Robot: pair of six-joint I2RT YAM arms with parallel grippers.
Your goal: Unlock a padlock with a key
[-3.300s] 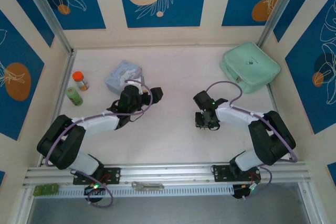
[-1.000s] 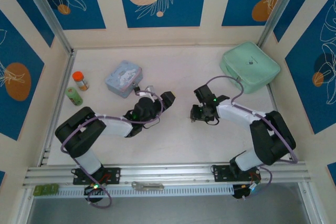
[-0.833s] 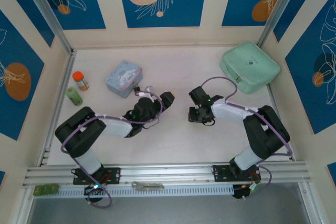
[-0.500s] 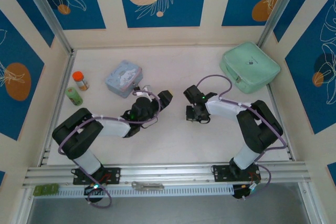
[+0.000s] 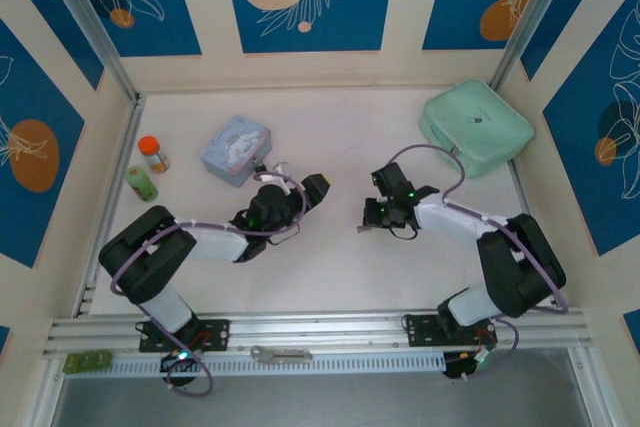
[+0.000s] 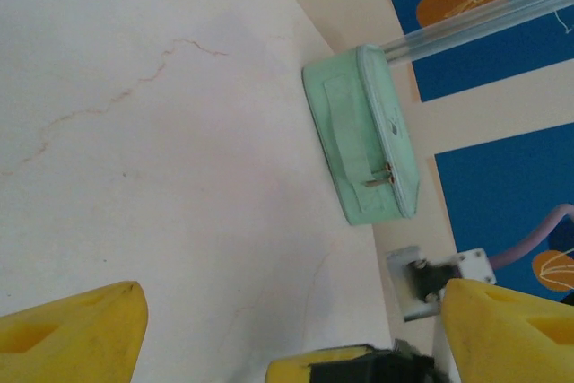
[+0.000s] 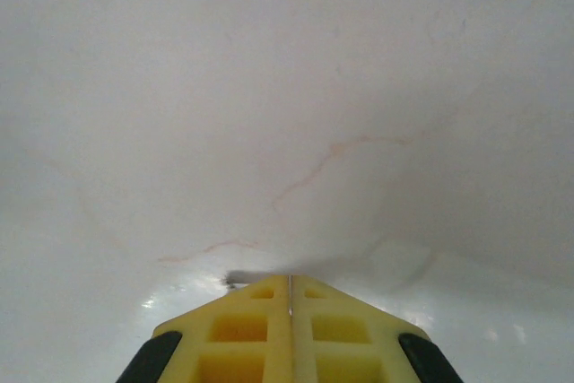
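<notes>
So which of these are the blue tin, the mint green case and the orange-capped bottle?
blue tin (image 5: 236,150): top view, middle of its lid.
mint green case (image 5: 476,130): top view, centre of its top.
orange-capped bottle (image 5: 153,154): top view, just below the cap.

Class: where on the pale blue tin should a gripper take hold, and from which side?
Probably across its shorter width, coming straight down from above: the pale blue tin lies flat, lid up, turned diagonally, so the jaws must turn to match its walls.
</notes>
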